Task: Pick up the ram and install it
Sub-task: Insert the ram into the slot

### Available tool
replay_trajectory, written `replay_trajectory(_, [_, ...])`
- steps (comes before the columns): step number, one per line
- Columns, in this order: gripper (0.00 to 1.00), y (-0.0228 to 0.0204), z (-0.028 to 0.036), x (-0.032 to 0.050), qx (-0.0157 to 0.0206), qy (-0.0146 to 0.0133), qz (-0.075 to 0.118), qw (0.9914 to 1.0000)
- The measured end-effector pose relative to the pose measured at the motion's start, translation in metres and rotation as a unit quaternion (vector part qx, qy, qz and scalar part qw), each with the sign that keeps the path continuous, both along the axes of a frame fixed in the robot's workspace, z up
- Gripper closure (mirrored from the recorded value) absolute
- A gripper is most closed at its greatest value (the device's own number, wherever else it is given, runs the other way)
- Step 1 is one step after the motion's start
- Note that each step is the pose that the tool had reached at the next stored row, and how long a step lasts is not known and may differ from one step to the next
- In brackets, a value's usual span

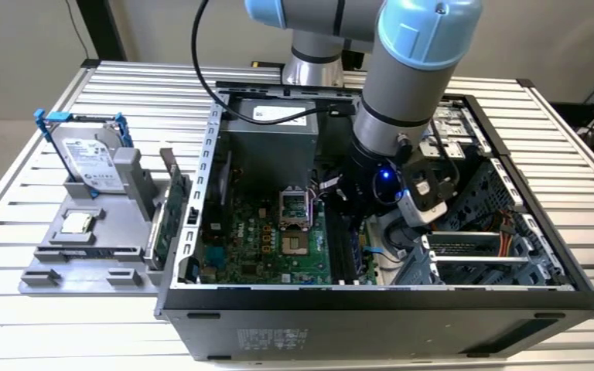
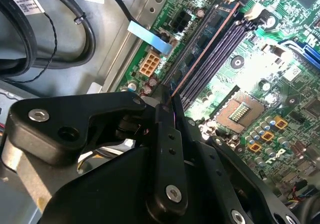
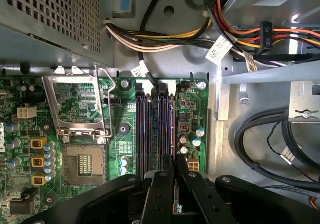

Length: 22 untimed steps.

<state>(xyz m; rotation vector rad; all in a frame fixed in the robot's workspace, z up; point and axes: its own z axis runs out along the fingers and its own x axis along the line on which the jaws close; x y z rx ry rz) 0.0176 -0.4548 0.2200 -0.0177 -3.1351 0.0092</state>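
The exterior view looks steeply down on the open computer case [image 1: 380, 297] from high. Both wrist views sit close above the motherboard [image 3: 125, 129], memory slots [image 2: 215, 59] running toward twelve o'clock and one o'clock.

Grey cylindrical arm [image 1: 405, 93] with pale blue caps at the joints, a black cable looping down along it. Black wrist block below, lit by a small blue light, with a white-and-black camera module strapped at the side. Matte black gripper [image 3: 175, 171] in both wrist views: angular linkage plates, narrow flat fingers [image 2: 167, 149], silver screw heads set into recessed holes along finger and link, a larger bolt on the rounded outer link.
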Motion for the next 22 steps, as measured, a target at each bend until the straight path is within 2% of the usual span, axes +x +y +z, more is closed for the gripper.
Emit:
replay_trajectory(13, [1.00, 0.0000, -0.0002, -0.0006, 0.0000, 0.0001, -0.011, 0.99994])
replay_trajectory(17, [1.00, 0.0000, -0.0034, -0.0006, 0.0000, 0.0001, -0.013, 0.99991])
replay_trajectory(22, [1.00, 0.0002, -0.0033, -0.0006, 0.0001, 0.0001, -0.014, 0.99990])
